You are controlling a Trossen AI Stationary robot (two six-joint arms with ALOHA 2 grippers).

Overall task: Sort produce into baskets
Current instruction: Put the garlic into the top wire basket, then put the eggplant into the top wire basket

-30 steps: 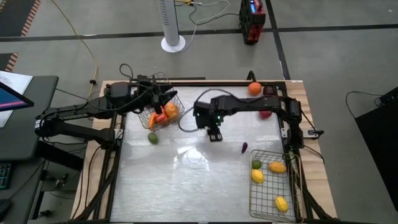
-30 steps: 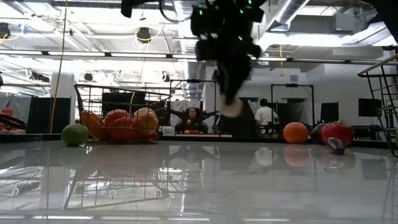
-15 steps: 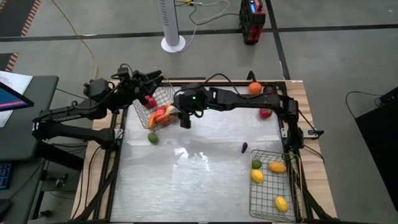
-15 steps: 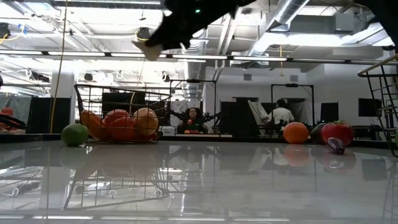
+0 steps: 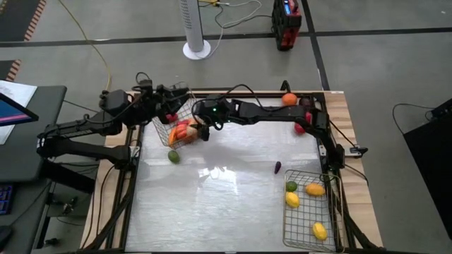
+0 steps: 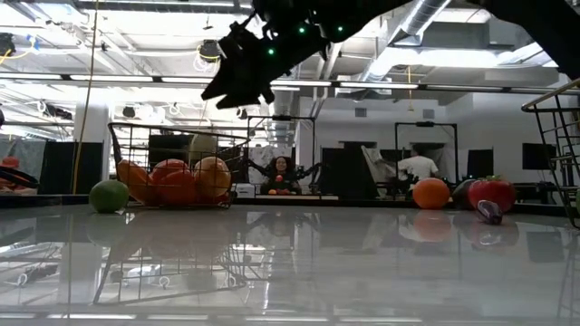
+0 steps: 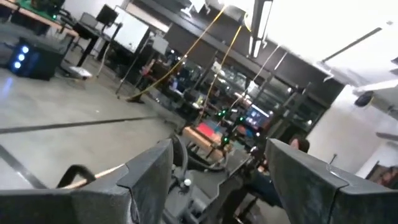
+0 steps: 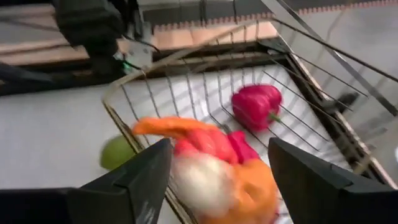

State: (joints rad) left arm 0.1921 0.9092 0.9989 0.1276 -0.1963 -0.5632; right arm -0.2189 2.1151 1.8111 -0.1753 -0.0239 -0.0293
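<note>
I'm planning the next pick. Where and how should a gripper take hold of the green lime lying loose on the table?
Likely from straight above, closing across the lime's middle: it is round and lies free on the table. The basket stands close beside it, so keep the jaws parallel to that wall.

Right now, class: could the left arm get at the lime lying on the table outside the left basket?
Probably yes. The lime lies bare on the table beside the left basket, nothing over it. The left gripper is open by that basket; the right gripper sits over the basket, not the lime.
</note>
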